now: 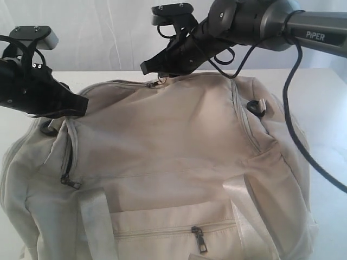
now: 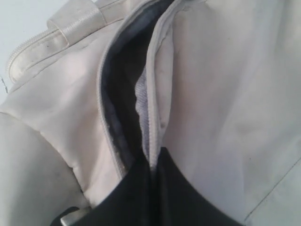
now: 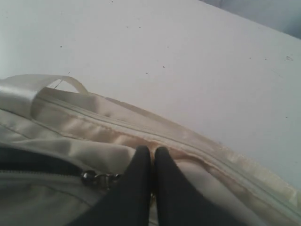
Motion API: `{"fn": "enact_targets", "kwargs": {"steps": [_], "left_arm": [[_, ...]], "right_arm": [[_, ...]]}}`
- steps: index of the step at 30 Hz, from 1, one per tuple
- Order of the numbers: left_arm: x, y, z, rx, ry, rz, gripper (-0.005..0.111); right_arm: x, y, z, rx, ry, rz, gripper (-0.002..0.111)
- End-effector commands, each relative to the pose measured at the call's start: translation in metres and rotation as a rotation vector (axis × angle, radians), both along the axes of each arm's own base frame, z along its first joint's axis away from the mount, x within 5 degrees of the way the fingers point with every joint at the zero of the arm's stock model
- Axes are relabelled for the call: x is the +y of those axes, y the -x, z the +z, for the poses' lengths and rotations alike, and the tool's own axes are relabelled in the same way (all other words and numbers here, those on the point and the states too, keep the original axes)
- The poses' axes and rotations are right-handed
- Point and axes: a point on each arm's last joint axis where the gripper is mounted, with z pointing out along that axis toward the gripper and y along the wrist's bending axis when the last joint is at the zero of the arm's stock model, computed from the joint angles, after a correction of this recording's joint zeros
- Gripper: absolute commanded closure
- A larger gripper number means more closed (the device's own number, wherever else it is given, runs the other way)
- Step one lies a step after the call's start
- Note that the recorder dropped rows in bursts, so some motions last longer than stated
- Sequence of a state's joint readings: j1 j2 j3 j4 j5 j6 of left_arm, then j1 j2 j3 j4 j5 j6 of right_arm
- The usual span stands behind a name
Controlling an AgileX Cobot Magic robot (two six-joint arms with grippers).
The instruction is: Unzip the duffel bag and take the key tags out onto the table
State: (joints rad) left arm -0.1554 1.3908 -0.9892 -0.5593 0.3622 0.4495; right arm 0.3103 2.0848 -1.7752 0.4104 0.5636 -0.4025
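The duffel bag sits slumped on the white table and fills most of the exterior view. It's soft cream fabric, all creases and sags, with flat, slightly shiny webbing straps down the front and a dark metal pull on the front pocket.

My left gripper is at the bag's left top corner, with its black fingers pressed together on the edge of the zip opening. My right gripper is at the far top edge. Its fingers are together too, tips closed on the main zipper pull.

The left wrist view is the only one that looks into the gap: a long curved slit, dark grey lining inside and ribbed zipper tape along the lip. The right wrist view gives the pull up close, small and shiny, plus a webbing loop and bare speckled tabletop behind the bag. Only the exterior view gets the black D-ring on the right end.
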Motion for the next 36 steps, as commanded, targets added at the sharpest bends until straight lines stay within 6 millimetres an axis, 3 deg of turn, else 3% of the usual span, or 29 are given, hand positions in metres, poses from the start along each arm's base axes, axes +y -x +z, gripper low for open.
{"fn": "enact_targets", "kwargs": {"steps": [1,26,36], "left_arm": [[0.0,0.004,0.002,0.019,0.003,-0.013,0.107],[0.0,0.004,-0.002,0.04,-0.009,-0.027,0.107],[0.0,0.004,-0.003,0.042,-0.016,-0.031,0.107]], "right_arm": [[-0.018,-0.001,0.015,-0.032,0.021,-0.026,0.108],[-0.097,0.029,0.065,0.082,0.272,-0.168,0.108],[-0.128,0.046,0.066,0.254,0.332,-0.22,0.108]]}}
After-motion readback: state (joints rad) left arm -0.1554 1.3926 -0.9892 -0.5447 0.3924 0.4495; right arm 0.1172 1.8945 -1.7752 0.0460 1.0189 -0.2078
